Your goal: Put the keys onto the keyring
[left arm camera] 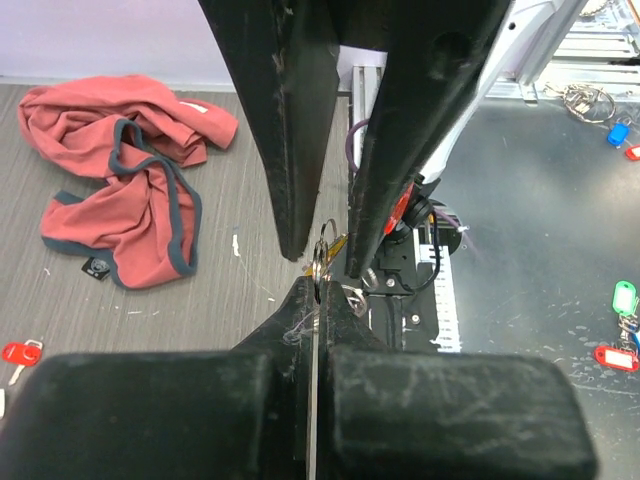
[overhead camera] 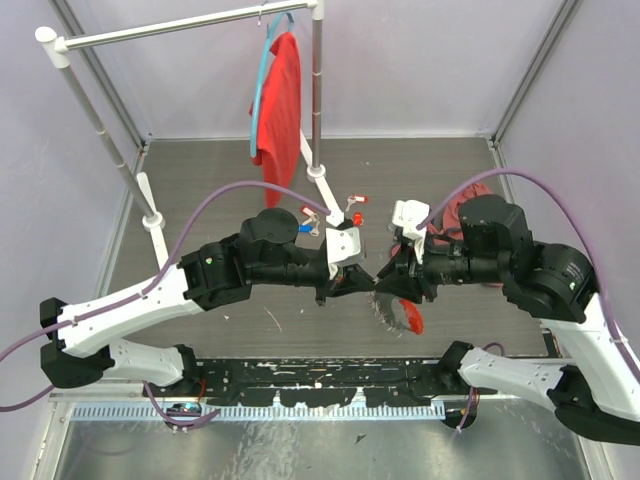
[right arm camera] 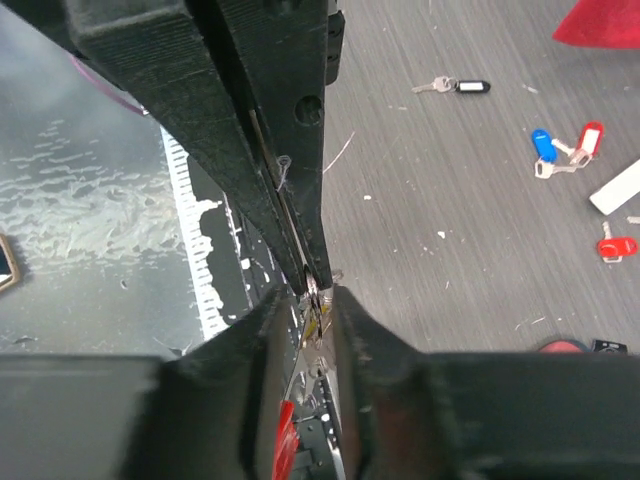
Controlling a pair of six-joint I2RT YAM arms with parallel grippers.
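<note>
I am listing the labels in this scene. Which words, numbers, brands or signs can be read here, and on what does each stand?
No text can be read in any view.
Blue key tag and red key tag: too small to read.
Black patch on the crumpled red garment: pale mark, too blurred to read.
White label on the same garment: looks blank.

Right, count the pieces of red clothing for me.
2. The hanging shirt is on the rack at the back; the crumpled shirt lies on the table just beyond the right arm. The arms could hide more.
</note>
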